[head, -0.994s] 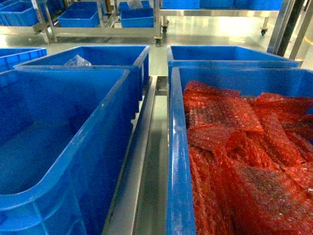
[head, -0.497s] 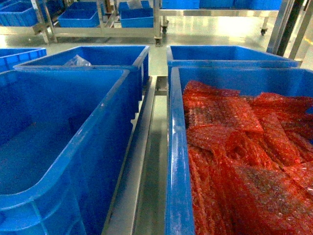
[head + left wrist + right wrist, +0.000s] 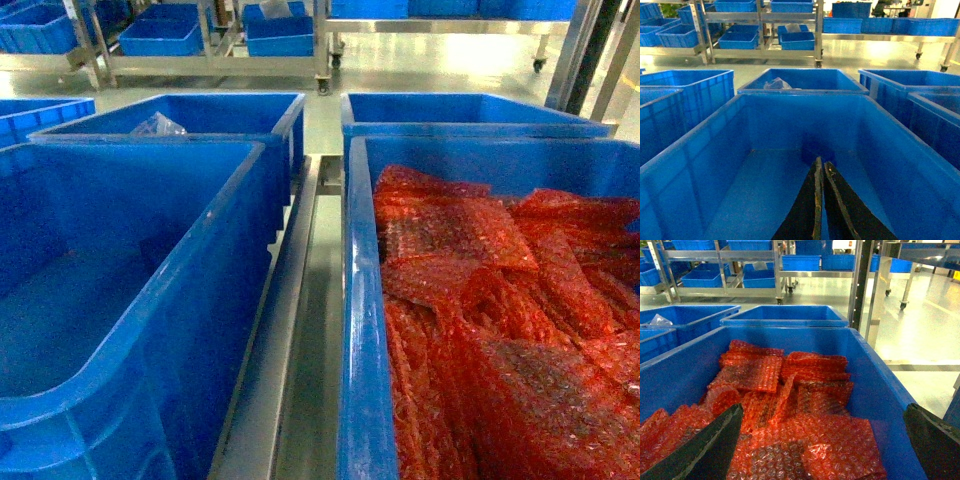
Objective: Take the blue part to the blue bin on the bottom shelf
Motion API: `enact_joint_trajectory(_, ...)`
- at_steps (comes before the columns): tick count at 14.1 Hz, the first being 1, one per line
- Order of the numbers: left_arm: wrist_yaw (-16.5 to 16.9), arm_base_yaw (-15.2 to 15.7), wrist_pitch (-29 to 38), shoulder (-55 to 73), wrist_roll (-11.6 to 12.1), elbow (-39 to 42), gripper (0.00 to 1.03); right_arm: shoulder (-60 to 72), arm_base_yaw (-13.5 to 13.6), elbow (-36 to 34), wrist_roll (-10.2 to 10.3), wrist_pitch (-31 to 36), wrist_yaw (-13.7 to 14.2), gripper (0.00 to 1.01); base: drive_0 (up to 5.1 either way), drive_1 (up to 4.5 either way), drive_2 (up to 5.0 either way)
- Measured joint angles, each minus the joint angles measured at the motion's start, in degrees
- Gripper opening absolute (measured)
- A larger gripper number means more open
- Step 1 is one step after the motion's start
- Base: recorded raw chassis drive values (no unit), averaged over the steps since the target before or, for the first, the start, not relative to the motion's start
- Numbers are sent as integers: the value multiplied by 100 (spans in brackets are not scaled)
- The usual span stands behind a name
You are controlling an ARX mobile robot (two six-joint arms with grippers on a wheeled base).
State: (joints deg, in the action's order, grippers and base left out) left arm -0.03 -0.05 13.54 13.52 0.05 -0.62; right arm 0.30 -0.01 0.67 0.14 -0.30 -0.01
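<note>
L gripper point(image 3: 820, 200), jaws clenched on nothing, hangs over a bare blue bin point(image 3: 90, 300). R gripper point(image 3: 822, 440), jaws spread wide, sits above a bin point(image 3: 880, 390) of red bubble-wrap bags point(image 3: 790, 405). Blue part: possibly inside the wrap, can't tell. Steel racks point(image 3: 765, 30) w/ more bins point(image 3: 797, 40) beyond.

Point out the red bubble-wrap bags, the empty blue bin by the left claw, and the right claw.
Red bubble-wrap bags point(image 3: 790, 405): right wrist view, middle of the heap.
Empty blue bin point(image 3: 765, 185): left wrist view, bare floor.
Left claw point(image 3: 821, 165): left wrist view, at the shut tips.
Right claw point(image 3: 830, 440): right wrist view, midway between spread fingers.
</note>
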Motion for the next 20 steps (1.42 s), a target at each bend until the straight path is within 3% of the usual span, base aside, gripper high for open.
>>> enact_joint_trajectory(4, -2, 0, -599, -518, 0, -7, 2, 0, 0, 0, 0, 0, 0, 98, 0, 0, 0)
enact_joint_trajectory(5, -2, 0, -1436, -1187, -2, -2, 2, 0, 0, 0, 2, -2, 2, 98, 0, 0, 0)
enact_joint_trajectory(8, -2, 0, -1355, -1309, 0, -4, 2, 0, 0, 0, 2, -4, 0, 98, 0, 0, 0)
enact_joint_trajectory(9, 2, 0, -1388, -1309, -2, -2, 6, 0, 0, 0, 2, 0, 0, 98, 0, 0, 0)
enact_joint_trajectory(13, 2, 0, -1381, -1309, -2, -2, 63, 0, 0, 0, 2, 0, 0, 98, 0, 0, 0)
enact_joint_trajectory(15, 2, 0, -1381, -1309, -2, -2, 77, 0, 0, 0, 2, 0, 0, 98, 0, 0, 0)
enact_joint_trajectory(17, 2, 0, -1381, -1309, -2, -2, 98, 0, 0, 0, 0, 0, 0, 98, 0, 0, 0)
enact_joint_trajectory(20, 2, 0, -1381, -1309, -2, -2, 98, 0, 0, 0, 2, 0, 0, 98, 0, 0, 0)
